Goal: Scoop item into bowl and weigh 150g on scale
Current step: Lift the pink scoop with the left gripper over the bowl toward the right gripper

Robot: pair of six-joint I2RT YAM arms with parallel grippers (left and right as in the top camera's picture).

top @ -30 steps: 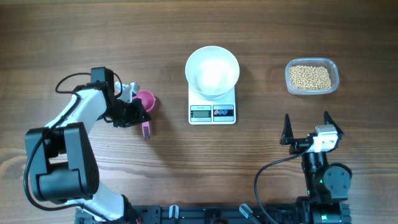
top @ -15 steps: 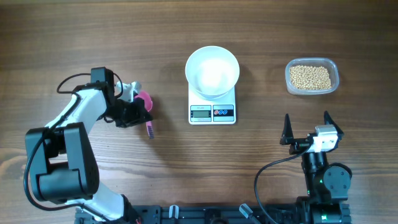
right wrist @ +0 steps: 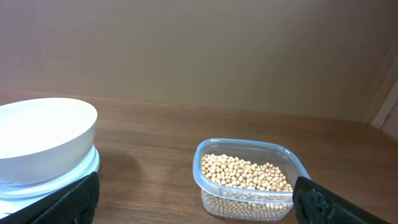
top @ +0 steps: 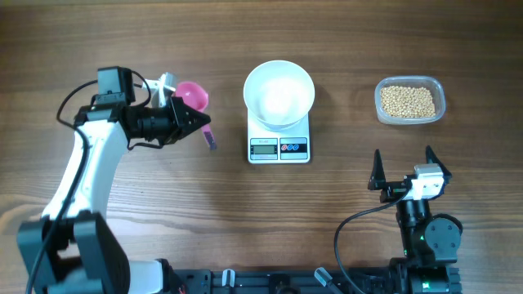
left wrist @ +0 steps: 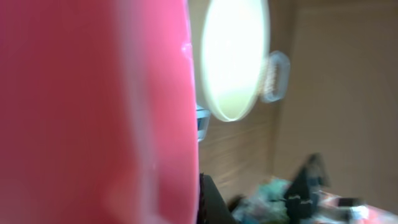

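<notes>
Overhead view: we see a brown wood-grain table (top: 122,49). Directly on it we find two things: a white square scale (top: 279,148) near the centre, its display facing the near edge, and a clear plastic tub (top: 380,100) toward the far right, well apart from the scale.

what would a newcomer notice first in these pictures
The white bowl, seemingly empty, on the scale at the table's centre draws the eye first. Left of it, the left gripper is shut on a pink scoop, whose pink fills half the left wrist view. At far right a clear tub holds the beans.
</notes>
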